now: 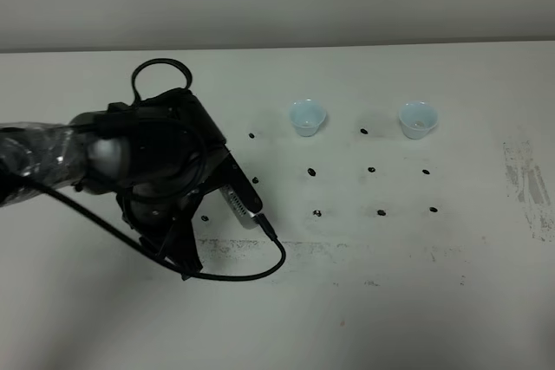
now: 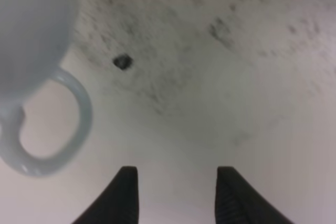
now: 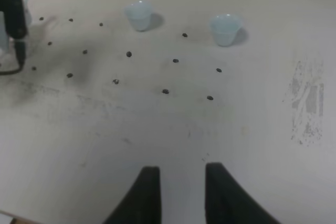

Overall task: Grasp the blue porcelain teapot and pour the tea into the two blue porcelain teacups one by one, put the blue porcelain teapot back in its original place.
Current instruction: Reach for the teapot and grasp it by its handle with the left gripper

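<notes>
Pale-blue teapot: its handle is lying at ten o'clock ahead of my left gripper, jaws standing apart, empty.

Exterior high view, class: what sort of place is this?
Probably a robot test bench: a scuffed white table marked with a grid of black dots, a cabled robot arm, two small blue cups.
</notes>
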Motion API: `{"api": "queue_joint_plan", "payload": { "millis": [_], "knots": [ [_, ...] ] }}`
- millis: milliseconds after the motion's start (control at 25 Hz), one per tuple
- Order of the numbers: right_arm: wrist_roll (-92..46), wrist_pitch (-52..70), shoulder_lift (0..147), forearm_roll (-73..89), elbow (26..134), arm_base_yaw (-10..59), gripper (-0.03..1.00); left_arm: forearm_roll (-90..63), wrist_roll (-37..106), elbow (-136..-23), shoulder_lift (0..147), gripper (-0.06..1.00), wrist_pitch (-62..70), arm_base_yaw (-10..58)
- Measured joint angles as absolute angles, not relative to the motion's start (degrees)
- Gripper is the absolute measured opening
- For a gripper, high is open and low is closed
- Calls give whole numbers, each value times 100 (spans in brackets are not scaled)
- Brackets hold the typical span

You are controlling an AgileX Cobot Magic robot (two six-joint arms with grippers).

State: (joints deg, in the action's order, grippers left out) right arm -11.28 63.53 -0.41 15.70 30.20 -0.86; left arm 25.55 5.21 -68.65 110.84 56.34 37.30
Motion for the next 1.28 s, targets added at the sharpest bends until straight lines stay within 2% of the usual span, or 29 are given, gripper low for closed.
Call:
{"api": "queue_joint_plan", "payload": {
  "millis": [240,400,600,800,1280],
  "knots": [
    [-1128,6353,-41,1570,3020,-86,24,2491,540,-5904,10278,37,4398,3375],
    [-1128,6353,-41,1604,3020,-86,24,2485,593,-5829,10255,37,3782,3238],
    [-1128,6349,-41,1696,3020,-86,24,2485,998,-5820,10261,32,3233,3238],
    [-1128,6347,-41,1892,3020,-86,24,2491,1267,-5820,10261,26,3167,3238],
    [-1128,6342,-41,1983,3020,-86,24,2629,1260,-5820,10529,26,3502,3091]
  ]
}}
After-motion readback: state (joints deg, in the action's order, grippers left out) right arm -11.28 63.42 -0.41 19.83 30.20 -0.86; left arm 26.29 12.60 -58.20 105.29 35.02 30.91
